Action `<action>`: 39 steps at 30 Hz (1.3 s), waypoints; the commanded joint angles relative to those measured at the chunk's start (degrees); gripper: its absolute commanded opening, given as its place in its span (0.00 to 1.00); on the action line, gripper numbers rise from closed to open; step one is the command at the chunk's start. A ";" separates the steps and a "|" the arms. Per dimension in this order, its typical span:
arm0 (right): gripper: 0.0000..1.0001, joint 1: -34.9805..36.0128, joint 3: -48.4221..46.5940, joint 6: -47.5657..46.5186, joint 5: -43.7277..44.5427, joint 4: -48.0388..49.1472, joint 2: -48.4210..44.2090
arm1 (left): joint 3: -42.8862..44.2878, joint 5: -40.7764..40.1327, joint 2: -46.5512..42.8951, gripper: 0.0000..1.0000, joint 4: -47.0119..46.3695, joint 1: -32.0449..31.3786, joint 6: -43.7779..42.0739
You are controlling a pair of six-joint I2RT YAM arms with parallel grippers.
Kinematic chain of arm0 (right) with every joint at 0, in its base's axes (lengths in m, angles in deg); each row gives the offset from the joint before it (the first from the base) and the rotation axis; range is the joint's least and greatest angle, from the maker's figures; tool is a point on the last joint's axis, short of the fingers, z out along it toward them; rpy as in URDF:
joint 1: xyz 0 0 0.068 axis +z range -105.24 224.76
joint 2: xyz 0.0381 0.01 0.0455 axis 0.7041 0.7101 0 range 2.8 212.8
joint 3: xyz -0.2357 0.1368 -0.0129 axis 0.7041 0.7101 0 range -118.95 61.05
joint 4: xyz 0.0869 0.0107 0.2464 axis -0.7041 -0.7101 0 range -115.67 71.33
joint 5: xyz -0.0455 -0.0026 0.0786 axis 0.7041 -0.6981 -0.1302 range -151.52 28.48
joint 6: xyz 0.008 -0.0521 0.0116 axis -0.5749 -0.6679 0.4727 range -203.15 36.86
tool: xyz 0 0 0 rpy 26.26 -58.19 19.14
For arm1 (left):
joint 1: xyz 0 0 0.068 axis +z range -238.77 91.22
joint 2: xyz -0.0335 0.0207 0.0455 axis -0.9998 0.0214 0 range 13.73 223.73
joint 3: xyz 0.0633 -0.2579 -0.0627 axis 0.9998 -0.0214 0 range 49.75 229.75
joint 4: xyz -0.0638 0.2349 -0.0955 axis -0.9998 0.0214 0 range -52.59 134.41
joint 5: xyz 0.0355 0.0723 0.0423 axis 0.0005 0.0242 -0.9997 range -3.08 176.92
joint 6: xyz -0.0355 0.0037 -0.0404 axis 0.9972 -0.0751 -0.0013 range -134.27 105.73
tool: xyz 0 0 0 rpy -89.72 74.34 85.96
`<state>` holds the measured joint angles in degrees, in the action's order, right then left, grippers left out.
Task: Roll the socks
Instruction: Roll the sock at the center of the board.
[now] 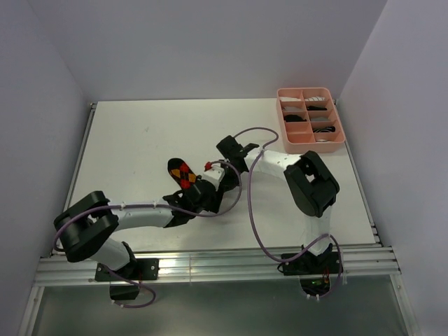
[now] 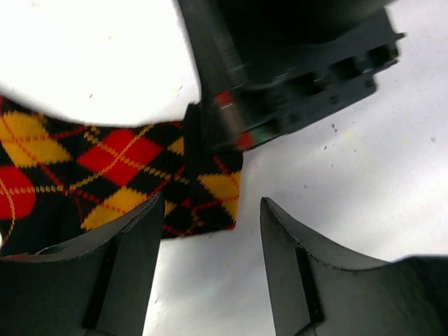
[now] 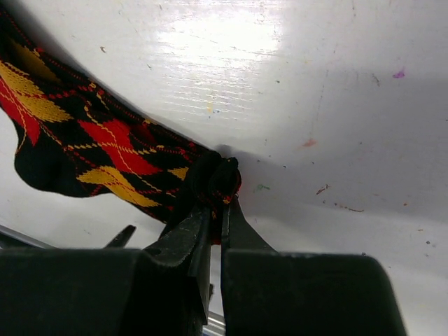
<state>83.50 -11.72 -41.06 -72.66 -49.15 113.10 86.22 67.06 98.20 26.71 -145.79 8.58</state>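
Black argyle sock (image 3: 105,147) — soft, creased

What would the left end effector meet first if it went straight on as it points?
Likely the end of the black fabric sock with red-yellow argyle diamonds, just ahead of the left end effector; depth unclear.

Robotics laboratory test cell. A flat white tabletop (image 1: 140,140) is enclosed by plain pale panel walls (image 1: 210,49). Two white-and-black jointed robot arms (image 1: 133,217), trailing purple cables (image 1: 253,224), are mounted on a silver aluminium rail (image 1: 210,264) at its near edge.
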 commanded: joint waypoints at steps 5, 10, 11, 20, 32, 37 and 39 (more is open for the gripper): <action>0.00 0.28 -1.93 -1.92 1.47 -6.00 2.55 | 6.59 -11.16 6.49 0.57 -2.92 -5.64 -7.99; 0.00 0.19 -2.46 -1.92 0.77 -6.17 3.25 | 8.35 -12.66 10.01 0.53 -0.56 -7.32 -7.56; 0.00 0.11 -2.55 -1.92 0.77 -6.17 3.34 | 8.62 -12.84 10.36 0.52 0.75 -7.58 -6.86; 0.00 0.19 -1.85 -1.13 -0.46 -4.94 3.87 | 9.76 -14.42 15.20 0.36 7.88 -8.90 -2.91; 0.00 -1.30 4.82 3.35 -6.34 7.07 -1.13 | 8.18 -10.82 14.16 0.01 12.99 -8.47 3.42; 0.07 -2.09 10.80 5.81 -7.23 17.45 -7.45 | 3.88 0.24 6.78 0.01 9.49 -3.56 6.93; 0.19 -2.00 13.25 6.87 -6.36 22.11 -9.31 | 1.25 6.37 3.01 0.01 7.01 -1.44 8.60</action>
<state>81.66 -0.99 -36.03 -80.31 -36.39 108.47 91.66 60.44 105.63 31.91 -150.12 12.25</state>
